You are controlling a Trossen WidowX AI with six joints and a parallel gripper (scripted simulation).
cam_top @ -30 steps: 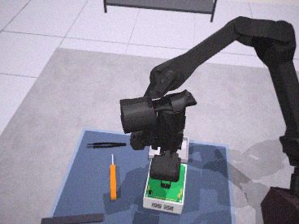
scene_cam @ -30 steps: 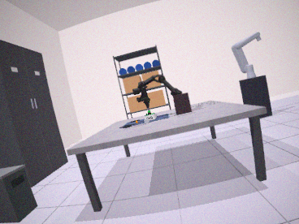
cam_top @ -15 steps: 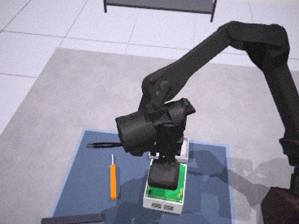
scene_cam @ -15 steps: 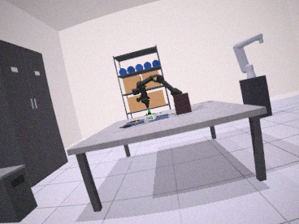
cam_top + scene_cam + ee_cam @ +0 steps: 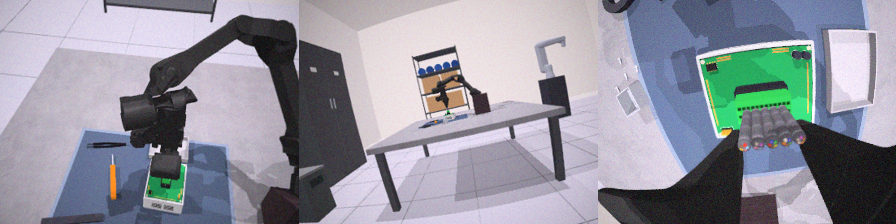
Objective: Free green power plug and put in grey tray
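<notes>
Pinching the green plug, the jaws have it at the socket on the board. It looks light and hard, best held by its sides, but the bendy grey wires could get in the way. The tray is set just beside the board.

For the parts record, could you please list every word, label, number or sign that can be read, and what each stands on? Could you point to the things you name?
No text can be read for certain.
White housing (image 5: pixel 163 205) under the circuit board (image 5: pixel 156 191) (image 5: pixel 763 70): dark marks on its front, too blurred to tell whether they are lettering.
Green power plug (image 5: pixel 763 100): no lettering can be made out.
Grey tray (image 5: pixel 846 70): none visible.
</notes>
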